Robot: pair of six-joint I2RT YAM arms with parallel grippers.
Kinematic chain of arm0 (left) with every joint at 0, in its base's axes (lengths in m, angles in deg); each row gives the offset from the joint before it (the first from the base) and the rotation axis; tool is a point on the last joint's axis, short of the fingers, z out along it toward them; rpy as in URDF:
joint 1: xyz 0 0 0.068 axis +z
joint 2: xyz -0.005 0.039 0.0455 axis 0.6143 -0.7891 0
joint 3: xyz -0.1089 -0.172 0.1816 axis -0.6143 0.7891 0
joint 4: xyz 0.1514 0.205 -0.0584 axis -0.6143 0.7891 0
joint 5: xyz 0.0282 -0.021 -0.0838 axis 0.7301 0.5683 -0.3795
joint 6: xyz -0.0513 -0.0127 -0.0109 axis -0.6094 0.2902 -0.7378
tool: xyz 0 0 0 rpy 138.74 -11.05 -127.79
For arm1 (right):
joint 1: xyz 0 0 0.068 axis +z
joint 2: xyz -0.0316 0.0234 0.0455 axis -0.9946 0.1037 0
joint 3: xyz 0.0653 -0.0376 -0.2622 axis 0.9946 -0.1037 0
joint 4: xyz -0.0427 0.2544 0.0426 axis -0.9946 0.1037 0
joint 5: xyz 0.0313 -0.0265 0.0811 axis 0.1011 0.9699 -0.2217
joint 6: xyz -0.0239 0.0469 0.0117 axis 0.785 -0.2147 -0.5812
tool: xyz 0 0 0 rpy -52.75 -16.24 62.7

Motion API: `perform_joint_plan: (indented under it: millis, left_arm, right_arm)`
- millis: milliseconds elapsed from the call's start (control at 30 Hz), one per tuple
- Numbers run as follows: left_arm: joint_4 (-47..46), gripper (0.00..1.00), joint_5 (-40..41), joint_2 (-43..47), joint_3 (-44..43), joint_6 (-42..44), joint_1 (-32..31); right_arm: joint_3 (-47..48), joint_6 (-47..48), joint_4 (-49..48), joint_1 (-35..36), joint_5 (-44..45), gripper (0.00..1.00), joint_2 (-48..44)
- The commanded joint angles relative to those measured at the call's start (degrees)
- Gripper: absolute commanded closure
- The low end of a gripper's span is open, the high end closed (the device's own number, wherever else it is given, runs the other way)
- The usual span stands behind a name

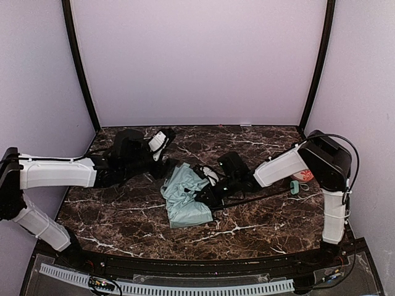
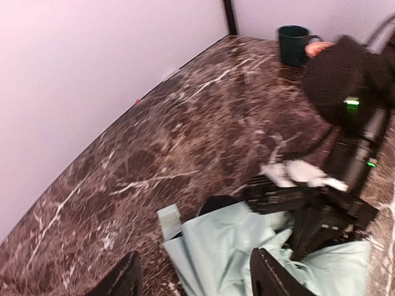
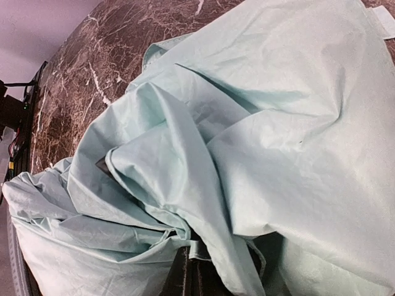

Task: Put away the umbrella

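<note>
The umbrella (image 1: pixel 184 196) lies crumpled mid-table, pale mint fabric with black lining showing. Its thin black shaft (image 1: pixel 256 198) runs right to a small mint handle (image 1: pixel 295 187). My right gripper (image 1: pixel 208 187) is shut on a fold of the fabric, and in the right wrist view its dark fingers (image 3: pixel 196 274) pinch the cloth (image 3: pixel 265 123) that fills the frame. My left gripper (image 2: pixel 194 282) stands open just above the fabric's left edge (image 2: pixel 222 246), nothing between its fingers. A mint strap tab (image 2: pixel 168 221) sticks out beside it. In the top view the left gripper (image 1: pixel 163 165) sits beside the fabric's upper left.
A dark green mug (image 2: pixel 294 44) and an orange-and-white patterned round object (image 2: pixel 318 47) stand at the table's far right by the right arm's base (image 1: pixel 330 163). Lilac walls close in the marble table (image 1: pixel 247 231) on three sides.
</note>
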Motion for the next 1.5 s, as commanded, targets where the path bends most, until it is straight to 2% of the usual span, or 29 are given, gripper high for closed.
perform_joint_plan:
  millis: [0, 67, 167, 367, 567, 733, 867, 1000, 1167, 1333, 1467]
  left_arm:
    - [5.47, 0.38, -6.46, 4.46, 5.39, 16.95, -9.74]
    - [9.16, 0.32, -7.75, 3.86, 6.88, 22.89, -14.41]
    - [11.44, 0.24, -2.79, 1.09, 7.56, 26.43, -17.84]
    - [9.79, 0.16, 3.61, -4.01, 6.69, 32.66, -17.89]
    - [10.48, 0.16, 0.52, -11.36, 3.93, 31.11, -17.22]
    - [17.36, 0.21, -6.12, -15.54, 1.25, 27.53, -14.12]
    - [27.41, 0.28, -12.21, -19.41, -3.76, 24.77, -12.09]
    - [36.05, 0.40, -23.15, -24.03, -8.41, 22.47, -9.81]
    - [39.67, 0.48, -28.80, -28.16, -10.20, 19.78, -8.43]
    - [40.53, 0.55, -31.69, -29.58, -10.72, 18.06, -7.15]
    - [40.76, 0.56, -38.82, -29.63, -12.15, 17.39, -4.91]
  right_arm:
    - [0.96, -3.10, 13.38, -1.06, 4.62, 1.00, 5.41]
    - [2.37, -3.85, 15.21, -1.25, 4.21, 1.00, 5.85]
    - [3.46, -4.13, 16.90, -1.33, 3.76, 1.00, 6.25]
    - [3.94, -3.60, 18.07, -1.31, 2.90, 1.00, 7.31]
    - [3.68, -3.87, 17.45, -1.33, 2.18, 1.00, 7.52]
    - [4.23, -3.33, 18.26, -1.31, 2.06, 1.00, 7.03]
    - [4.40, -2.90, 19.25, -1.42, 1.32, 1.00, 5.82]
    - [4.27, -3.97, 17.92, -2.90, -0.63, 0.87, 1.14]
    - [2.15, -5.15, 17.04, -5.98, -2.22, 0.64, -6.86]
    - [-1.33, -4.40, 17.91, -9.95, -0.34, 0.56, -15.71]
    - [-6.97, 1.08, 14.79, -9.49, 3.57, 0.54, -24.22]
